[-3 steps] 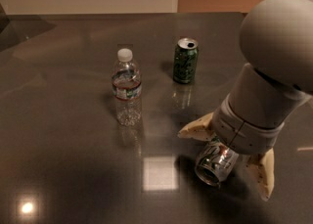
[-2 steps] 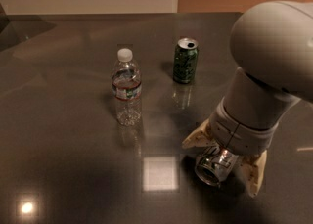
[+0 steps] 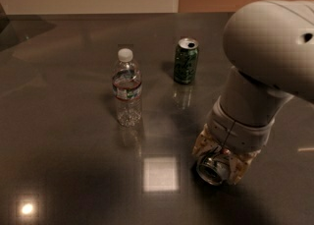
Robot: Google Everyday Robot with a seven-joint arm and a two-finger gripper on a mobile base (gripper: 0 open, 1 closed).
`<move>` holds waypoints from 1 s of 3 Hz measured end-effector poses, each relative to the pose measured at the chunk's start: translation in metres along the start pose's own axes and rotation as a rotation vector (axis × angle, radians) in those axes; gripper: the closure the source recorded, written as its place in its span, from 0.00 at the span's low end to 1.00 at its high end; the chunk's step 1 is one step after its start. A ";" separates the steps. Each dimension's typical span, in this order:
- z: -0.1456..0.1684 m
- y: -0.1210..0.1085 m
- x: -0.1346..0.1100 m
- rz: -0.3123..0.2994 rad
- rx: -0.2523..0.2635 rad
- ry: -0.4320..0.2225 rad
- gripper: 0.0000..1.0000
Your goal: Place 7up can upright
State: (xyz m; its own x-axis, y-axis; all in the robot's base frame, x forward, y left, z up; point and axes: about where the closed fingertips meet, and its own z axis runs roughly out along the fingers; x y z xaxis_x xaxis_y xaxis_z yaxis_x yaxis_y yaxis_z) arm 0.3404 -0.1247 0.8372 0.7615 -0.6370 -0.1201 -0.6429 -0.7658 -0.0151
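The 7up can (image 3: pixel 214 169) lies on its side on the dark table at lower right, its silver end facing the camera; its label is hidden by the arm. My gripper (image 3: pixel 221 162) is down over it, with the tan fingers (image 3: pixel 202 143) close against both sides of the can. The big white arm covers the can's body from above.
A clear plastic water bottle (image 3: pixel 128 88) with a white cap stands upright at centre left. A dark green can (image 3: pixel 186 61) stands upright behind, at centre. The dark glossy table (image 3: pixel 68 170) shows light reflections at lower left and centre. A wall runs along the far edge.
The fingers were spread wide on either side of the can; now they have drawn in against it. The arm has shifted slightly over the can.
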 end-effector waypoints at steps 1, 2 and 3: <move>-0.014 -0.003 0.000 0.050 0.019 -0.030 0.87; -0.040 -0.009 -0.001 0.147 0.065 -0.111 1.00; -0.069 -0.021 0.000 0.258 0.133 -0.245 1.00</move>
State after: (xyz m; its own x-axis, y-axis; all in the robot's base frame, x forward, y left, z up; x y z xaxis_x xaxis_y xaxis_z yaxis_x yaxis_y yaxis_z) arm 0.3594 -0.1149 0.9059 0.5409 -0.7552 -0.3704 -0.8286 -0.5540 -0.0804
